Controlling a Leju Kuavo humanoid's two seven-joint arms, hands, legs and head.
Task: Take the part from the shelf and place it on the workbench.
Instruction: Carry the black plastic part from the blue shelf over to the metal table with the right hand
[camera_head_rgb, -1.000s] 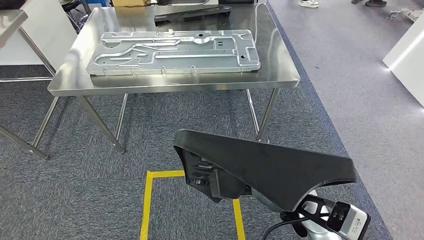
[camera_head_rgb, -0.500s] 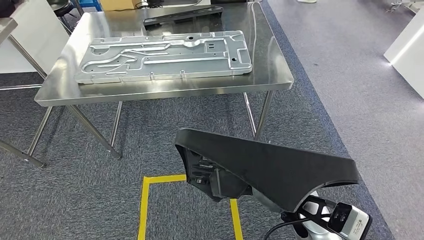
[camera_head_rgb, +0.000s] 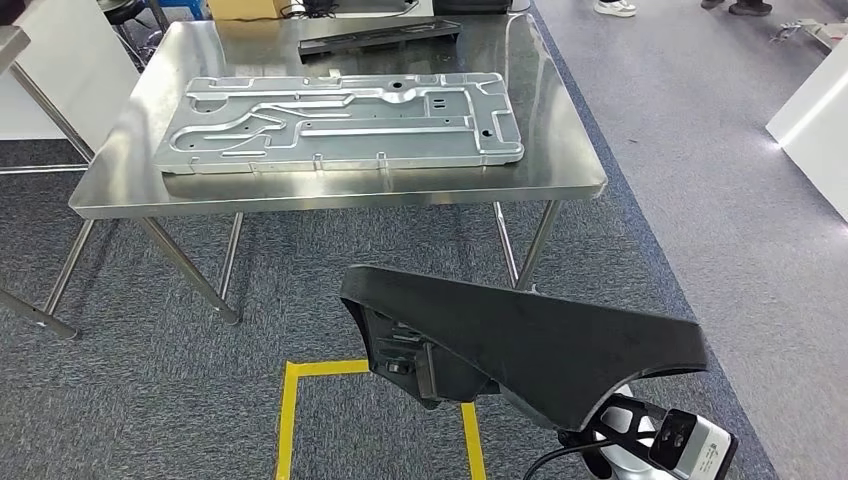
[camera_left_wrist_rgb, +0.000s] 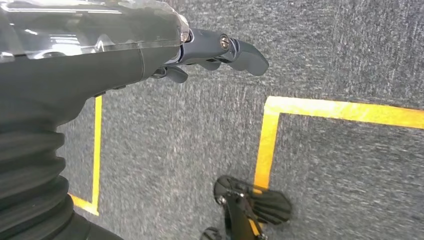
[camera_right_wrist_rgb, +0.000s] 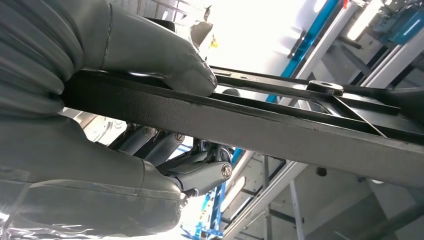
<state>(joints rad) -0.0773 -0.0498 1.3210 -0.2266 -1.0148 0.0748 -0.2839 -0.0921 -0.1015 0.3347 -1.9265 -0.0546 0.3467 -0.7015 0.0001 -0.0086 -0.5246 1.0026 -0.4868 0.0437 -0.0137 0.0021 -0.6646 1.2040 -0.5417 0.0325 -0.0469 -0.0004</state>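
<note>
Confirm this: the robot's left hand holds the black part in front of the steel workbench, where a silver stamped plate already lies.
Not quite: the right hand grips the black part, thumb on top, as the right wrist view shows. The left hand hangs over the carpet with nothing in it. The rest holds: the head view shows the silver stamped plate lying on the steel workbench ahead.

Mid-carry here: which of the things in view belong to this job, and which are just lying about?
Job:
black part, gripped in the right hand
steel workbench, where it goes

Lying about:
silver stamped plate on the workbench
black piece at its far edge
yellow floor tape
left hand, holding nothing
</note>
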